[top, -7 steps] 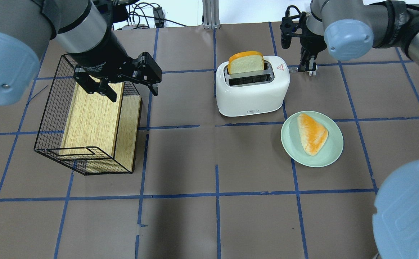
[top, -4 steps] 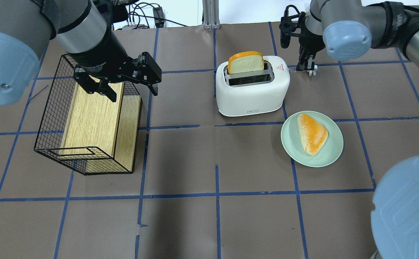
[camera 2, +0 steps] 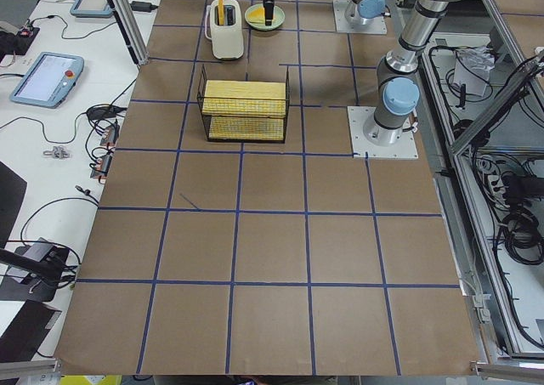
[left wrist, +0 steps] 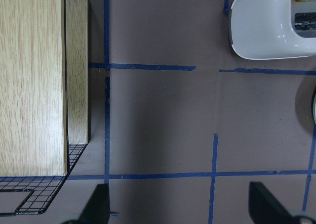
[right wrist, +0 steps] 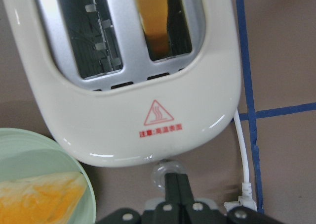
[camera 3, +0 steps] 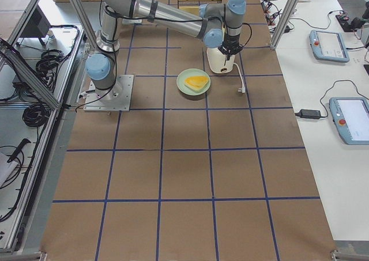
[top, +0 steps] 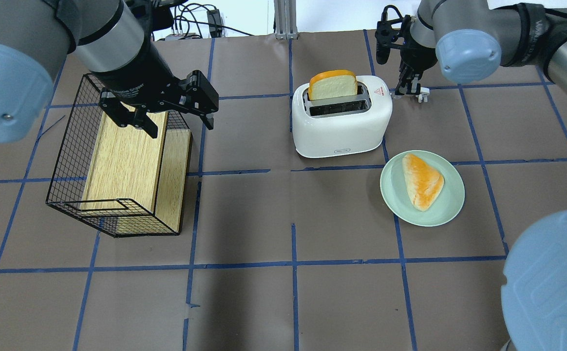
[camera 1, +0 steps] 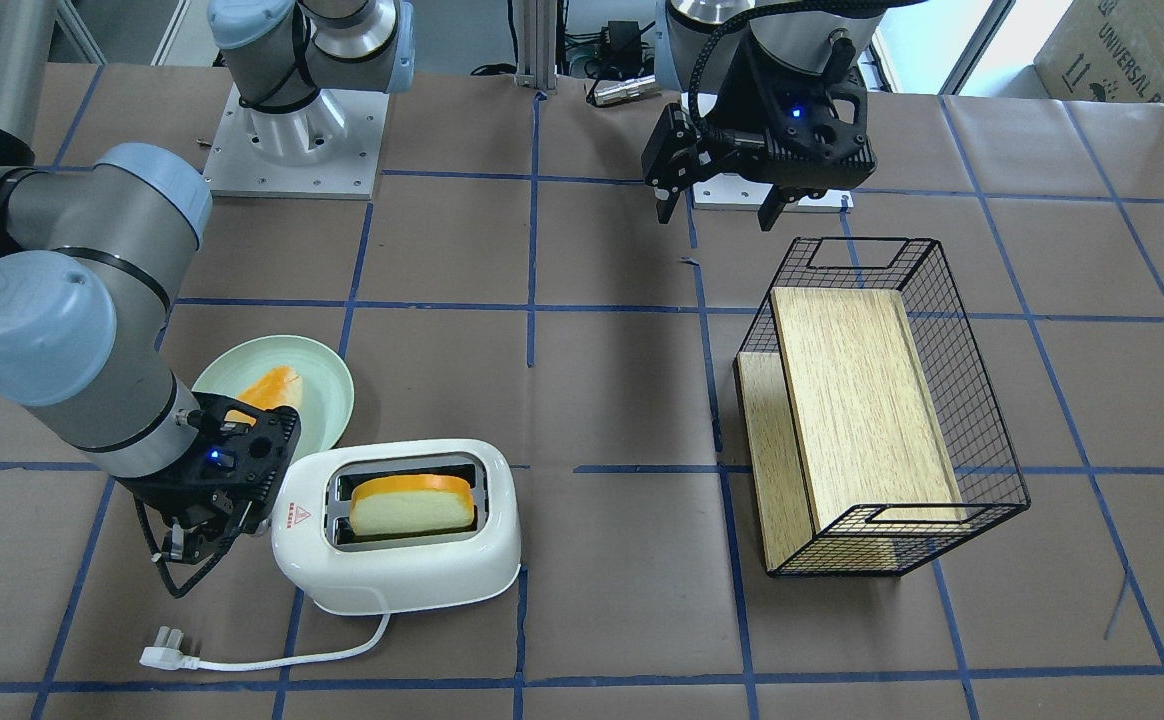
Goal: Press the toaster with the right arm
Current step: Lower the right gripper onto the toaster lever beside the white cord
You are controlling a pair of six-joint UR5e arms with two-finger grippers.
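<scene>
The toaster [top: 342, 124] stands on the far half of the table [top: 293, 302], just right of centre, with a bread slice [top: 333, 84] poking up from its far slot. The right gripper [right wrist: 174, 184] is down at its right end, fingers pinched narrow around nothing, tip right by the small clear lever knob [right wrist: 164, 173]. Whether they touch, I can't call. The push should go straight down, centred on that knob, or the tip slips off and shoves the toaster. The right arm [top: 468, 46] reaches in from the right, wrist pointing down. The left gripper [top: 176, 119] hangs wide open over bare table between the wire basket [top: 66, 161] and the toaster.
</scene>
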